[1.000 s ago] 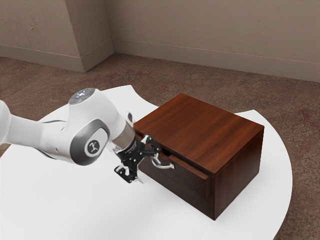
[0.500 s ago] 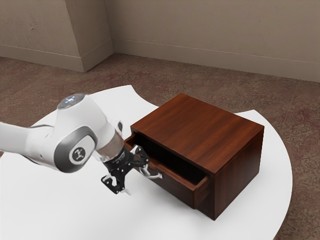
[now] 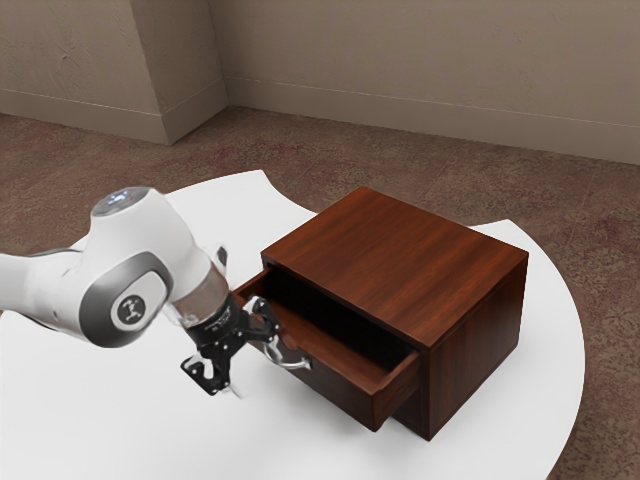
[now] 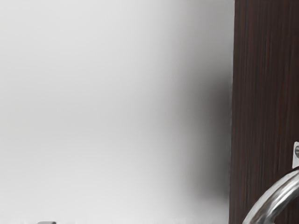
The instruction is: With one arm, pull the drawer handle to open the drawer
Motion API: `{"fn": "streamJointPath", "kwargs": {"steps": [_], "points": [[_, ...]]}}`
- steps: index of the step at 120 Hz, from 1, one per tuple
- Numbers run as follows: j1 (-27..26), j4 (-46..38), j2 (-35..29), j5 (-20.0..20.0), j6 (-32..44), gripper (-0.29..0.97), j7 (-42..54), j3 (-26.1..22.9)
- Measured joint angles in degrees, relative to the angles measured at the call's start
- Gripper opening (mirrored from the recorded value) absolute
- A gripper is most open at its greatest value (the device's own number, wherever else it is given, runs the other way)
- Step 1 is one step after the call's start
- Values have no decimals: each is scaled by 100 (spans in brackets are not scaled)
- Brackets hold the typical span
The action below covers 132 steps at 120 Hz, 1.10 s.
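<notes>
A dark wooden cabinet (image 3: 400,260) stands on the white table (image 3: 100,420). Its single drawer (image 3: 335,368) is pulled partway out toward the exterior view's left, and the dark inside shows. A curved metal handle (image 3: 290,358) is fixed to the drawer front. My black gripper (image 3: 254,358) is right at this handle, its fingers spread apart and the upper finger hooked at the handle. In the wrist view the drawer front (image 4: 266,93) stands close beside my hand, with the metal handle (image 4: 276,203) at its lower corner.
The round white table (image 4: 93,93) stretches bare in front of the drawer, toward the exterior view's left and lower edge. My arm's white links (image 3: 120,290) lie low over that side. Brown carpet and beige walls surround the table.
My hand has moved down and toward the exterior view's left, and the drawer has slid out with it from nearly closed to well open.
</notes>
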Motion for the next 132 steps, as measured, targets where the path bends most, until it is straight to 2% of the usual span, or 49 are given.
{"fn": "streamJointPath", "kwargs": {"steps": [132], "points": [[16, -520, -1107, -68, -1329, 48, -264, 43]]}}
